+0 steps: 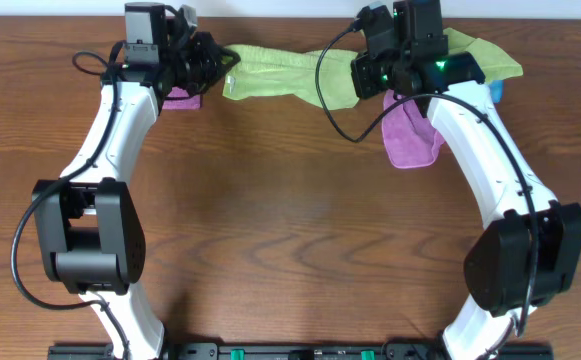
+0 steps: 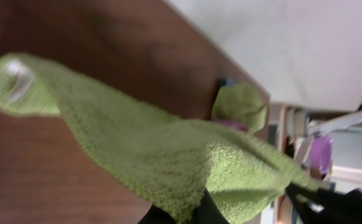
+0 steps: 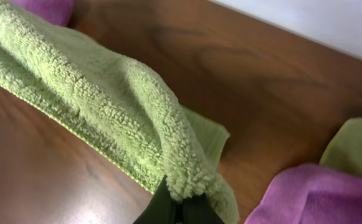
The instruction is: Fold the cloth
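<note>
The lime-green cloth hangs stretched between my two grippers near the table's far edge. My left gripper is shut on its left end; in the left wrist view the cloth runs away from the fingers. My right gripper is shut on its right end; in the right wrist view the cloth bunches at the fingertips.
A purple cloth lies under the right arm, also in the right wrist view. Another purple cloth lies by the left gripper. A yellow-green cloth with a blue one sits at the far right.
</note>
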Robot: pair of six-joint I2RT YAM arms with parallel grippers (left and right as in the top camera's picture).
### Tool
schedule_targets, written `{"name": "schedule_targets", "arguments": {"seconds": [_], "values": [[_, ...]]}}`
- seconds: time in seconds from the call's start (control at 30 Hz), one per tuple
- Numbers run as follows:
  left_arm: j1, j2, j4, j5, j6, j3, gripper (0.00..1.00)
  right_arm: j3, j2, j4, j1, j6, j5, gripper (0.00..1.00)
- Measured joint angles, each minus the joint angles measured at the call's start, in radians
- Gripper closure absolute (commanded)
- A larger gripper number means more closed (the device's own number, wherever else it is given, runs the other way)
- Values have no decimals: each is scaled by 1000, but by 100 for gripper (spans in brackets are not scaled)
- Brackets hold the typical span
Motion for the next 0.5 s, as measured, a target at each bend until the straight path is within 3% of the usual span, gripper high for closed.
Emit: {"name": "schedule_targets", "arguments": {"seconds": [0.5], "values": [[6, -30, -561, 0, 285, 10, 94, 0, 0, -251, 2, -3, -105, 99]]}}
